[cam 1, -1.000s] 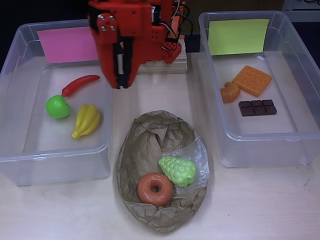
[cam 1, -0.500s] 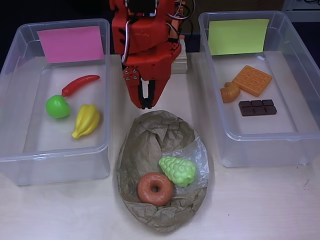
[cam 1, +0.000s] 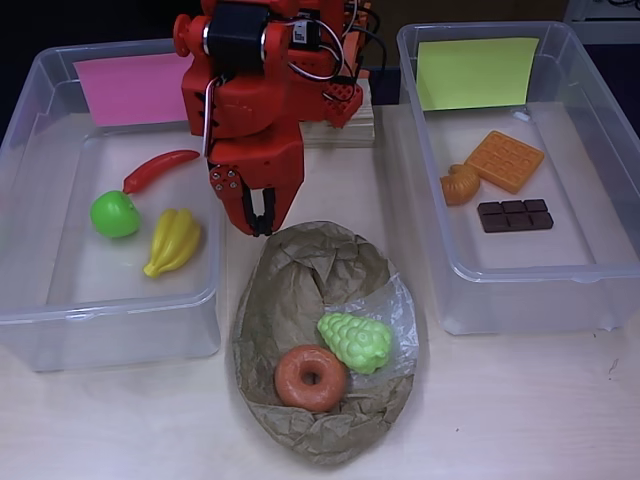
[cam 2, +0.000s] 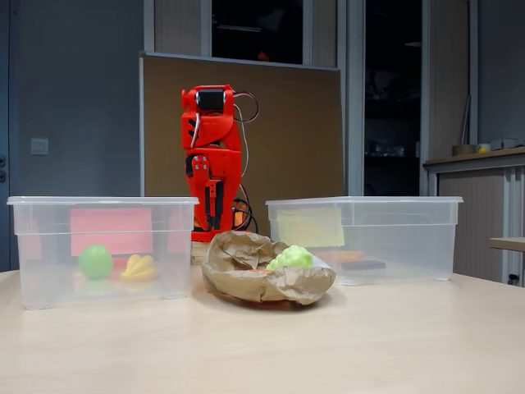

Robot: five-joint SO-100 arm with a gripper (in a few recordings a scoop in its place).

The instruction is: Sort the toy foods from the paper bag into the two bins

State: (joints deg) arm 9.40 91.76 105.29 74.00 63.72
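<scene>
While the red gripper (cam 1: 256, 222) hangs with its fingers nearly together and holding nothing, just above the far rim of the crumpled paper bag (cam 1: 300, 290), the donut (cam 1: 311, 377) and pale green grapes (cam 1: 355, 341) lie in that bag between the pink-sheet bin (cam 1: 30, 320) and yellow-green-sheet bin (cam 1: 600, 290)

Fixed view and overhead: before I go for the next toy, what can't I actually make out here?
- Donut: in the fixed view the paper bag rim hides nearly all of it.
- Gripper: its tips look close together from overhead, but open or shut is unclear; its height above the table cannot be read.
- Chili: in the fixed view, lost behind the cloudy wall of the pink-sheet bin.
</scene>
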